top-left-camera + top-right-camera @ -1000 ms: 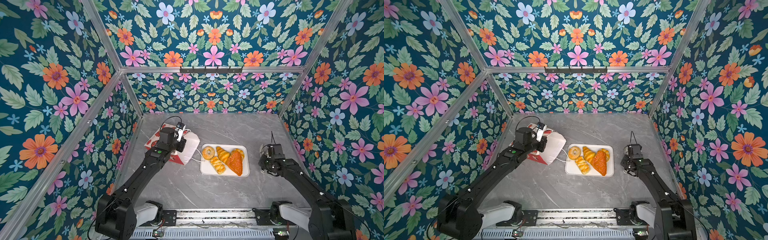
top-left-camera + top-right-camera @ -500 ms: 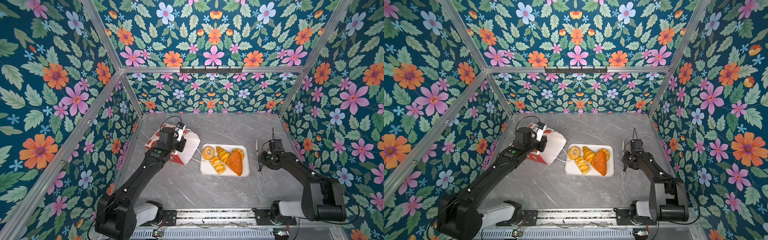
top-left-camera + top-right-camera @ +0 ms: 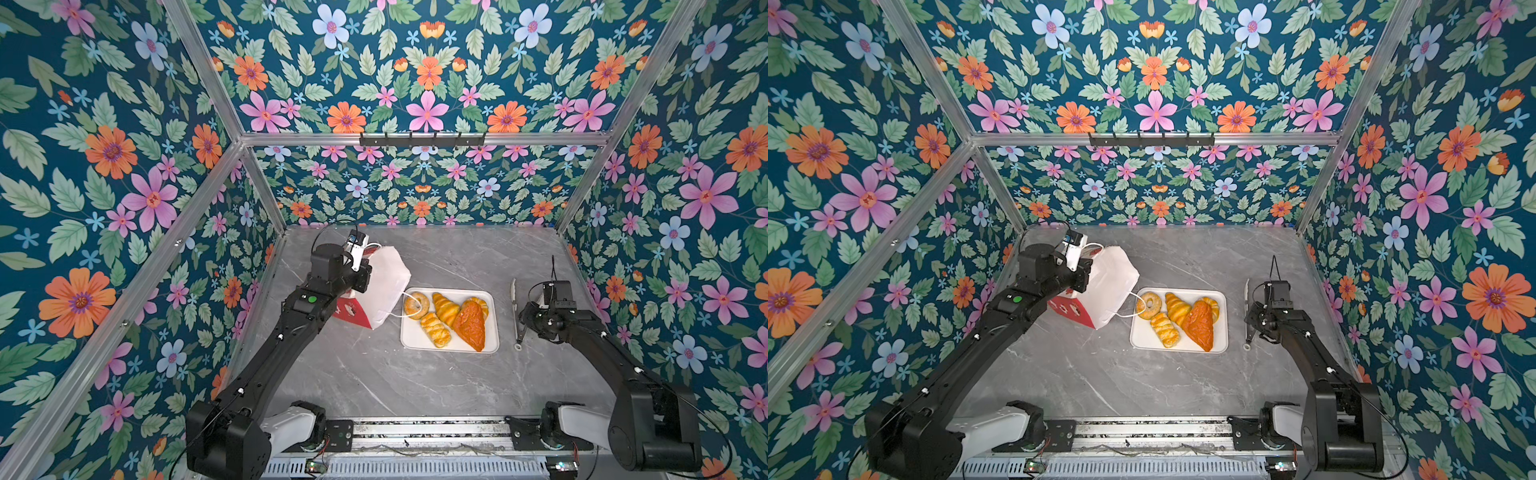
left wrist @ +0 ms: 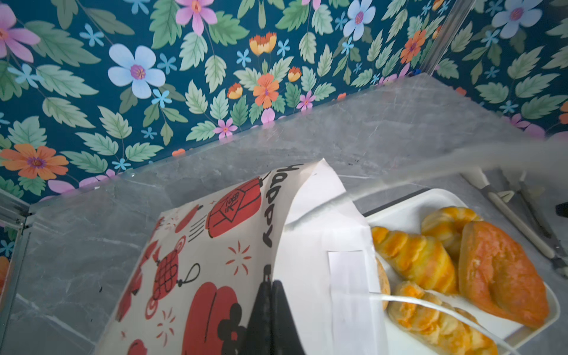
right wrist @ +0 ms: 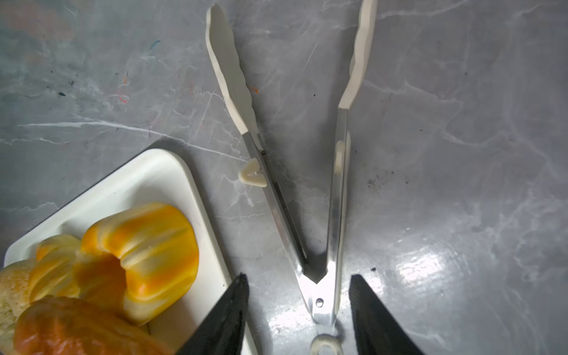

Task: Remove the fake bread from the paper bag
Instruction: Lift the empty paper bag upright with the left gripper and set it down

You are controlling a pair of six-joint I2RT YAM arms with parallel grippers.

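Left wrist: paper bag (image 4: 215, 246) in gripper (image 4: 270, 284)

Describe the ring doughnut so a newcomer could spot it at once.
In a top view, a white tray lies beside the paper bag. The doughnut sits in the tray's far corner nearest the bag. Alone among the pastries, it is a ring.

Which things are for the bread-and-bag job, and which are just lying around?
For the job: paper bag, toy bread, white tray under the bread, tongs on the table.
Lying around: hook rail.
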